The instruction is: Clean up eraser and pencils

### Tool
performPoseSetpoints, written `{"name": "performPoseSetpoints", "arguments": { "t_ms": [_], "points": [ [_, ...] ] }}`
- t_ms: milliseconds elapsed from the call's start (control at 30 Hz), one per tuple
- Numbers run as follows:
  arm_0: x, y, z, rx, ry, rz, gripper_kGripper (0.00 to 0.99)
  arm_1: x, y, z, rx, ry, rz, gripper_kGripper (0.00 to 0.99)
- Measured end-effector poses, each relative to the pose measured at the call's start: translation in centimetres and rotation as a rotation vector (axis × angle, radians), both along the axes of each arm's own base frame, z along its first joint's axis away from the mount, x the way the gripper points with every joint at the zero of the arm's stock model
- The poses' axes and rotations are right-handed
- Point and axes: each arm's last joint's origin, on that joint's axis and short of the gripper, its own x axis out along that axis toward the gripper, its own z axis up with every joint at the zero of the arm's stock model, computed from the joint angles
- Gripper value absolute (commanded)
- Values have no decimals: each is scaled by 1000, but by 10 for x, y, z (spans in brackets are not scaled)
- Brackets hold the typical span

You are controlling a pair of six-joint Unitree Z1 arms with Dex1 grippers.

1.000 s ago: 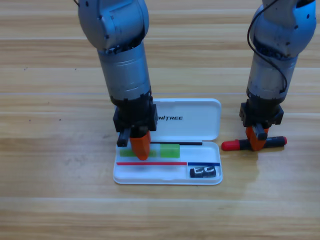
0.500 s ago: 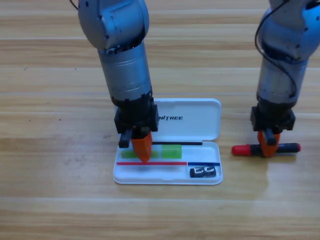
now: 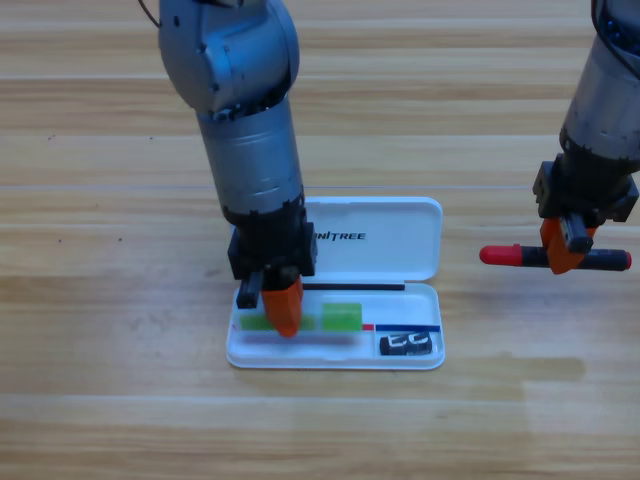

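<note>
Wooden table (image 3: 100, 400); left gripper (image 3: 283, 308) hides green pencil (image 3: 340, 317) middle.

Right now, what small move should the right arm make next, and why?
Probably carry the black pencil, held crosswise in the right gripper above the table, leftward toward the open white case; the green pencil and eraser already lie inside, the green pencil under the left gripper.

An open white case (image 3: 400, 235) lies flat on the wooden table (image 3: 100, 300)
</note>
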Motion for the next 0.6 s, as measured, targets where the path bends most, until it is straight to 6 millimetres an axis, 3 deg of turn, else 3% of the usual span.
{"name": "performPoseSetpoints", "arguments": {
  "t_ms": [400, 600],
  "points": [
    [4, -4, -8, -10, -10, 0, 0, -7, 8, 1, 4, 2, 4, 0],
    [4, -4, -9, -7, -12, 0, 0, -17, 11, 13, 21, -13, 6, 0]
  ]
}}
